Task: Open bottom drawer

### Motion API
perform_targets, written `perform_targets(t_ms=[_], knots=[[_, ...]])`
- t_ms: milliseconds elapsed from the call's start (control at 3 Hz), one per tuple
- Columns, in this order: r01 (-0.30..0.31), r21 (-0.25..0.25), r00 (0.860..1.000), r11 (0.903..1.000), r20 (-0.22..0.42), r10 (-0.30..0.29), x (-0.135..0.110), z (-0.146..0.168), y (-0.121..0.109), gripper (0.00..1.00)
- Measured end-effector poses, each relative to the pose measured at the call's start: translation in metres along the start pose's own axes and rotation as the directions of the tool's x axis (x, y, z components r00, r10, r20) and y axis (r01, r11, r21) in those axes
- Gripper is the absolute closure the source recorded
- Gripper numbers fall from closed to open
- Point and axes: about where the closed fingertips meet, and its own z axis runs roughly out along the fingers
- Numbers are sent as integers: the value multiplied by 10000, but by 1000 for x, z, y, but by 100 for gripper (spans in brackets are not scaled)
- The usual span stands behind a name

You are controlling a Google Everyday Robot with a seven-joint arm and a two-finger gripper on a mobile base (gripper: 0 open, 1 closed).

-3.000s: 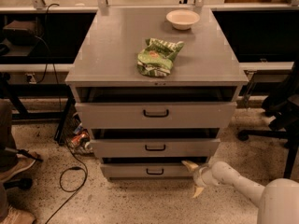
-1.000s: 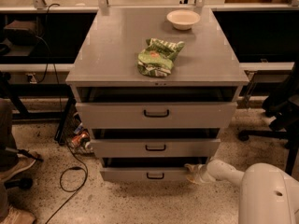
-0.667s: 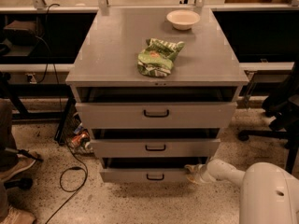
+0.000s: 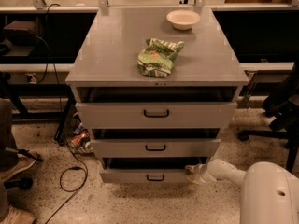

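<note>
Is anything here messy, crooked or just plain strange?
All three drawers stand ajar, with dark gaps above each front. The end effector sits at the right corner of the bottom drawer, not its handle. A crumpled green bag lies on top.

You are seeing the gripper (image 4: 193,173) at 5 o'clock, sitting at the right end of the bottom drawer (image 4: 140,175); shadow is hiding the drawer's inside, and the lower right corner is cutting off the white arm (image 4: 271,195).

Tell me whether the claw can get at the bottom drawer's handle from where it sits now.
Probably yes. The claw is at the right end of the bottom drawer front, level with the black handle, and nothing lies on the front between them.
</note>
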Motion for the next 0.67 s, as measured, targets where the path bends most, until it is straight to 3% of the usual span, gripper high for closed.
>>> perform_targets(t_ms=[333, 667], knots=[[0, -1, 10000, 10000, 1, 0, 0, 0, 0, 83], [0, -2, 10000, 10000, 2, 0, 0, 0, 0, 59]])
